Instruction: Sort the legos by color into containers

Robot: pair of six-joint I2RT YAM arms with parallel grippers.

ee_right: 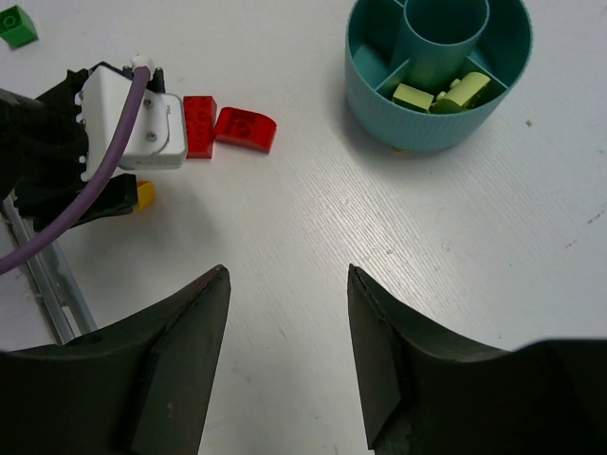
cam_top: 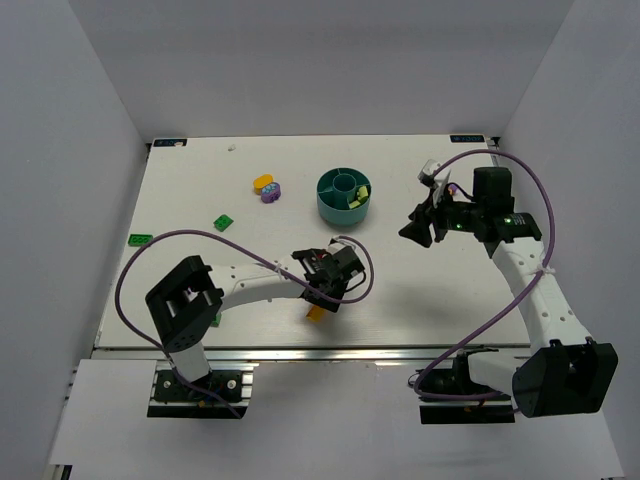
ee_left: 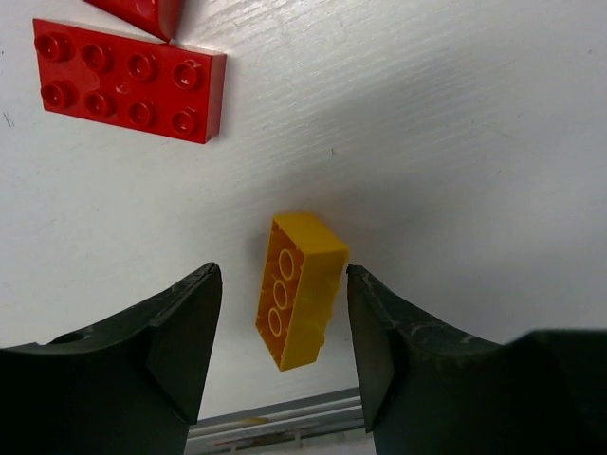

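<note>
A yellow-orange lego lies tilted on the table, hollow underside showing, between the fingers of my left gripper, which is open and not clamped on it. From above, this lego sits near the table's front edge under the left gripper. A flat red lego and a curved red one lie just beyond. The teal dish stands mid-back, with lime green legos in one compartment. My right gripper hovers open and empty, right of the dish.
A yellow lego and a purple one sit left of the dish. A green lego and a flat dark green one lie toward the left edge. The metal rail of the table's front edge runs just on the near side of the left fingers.
</note>
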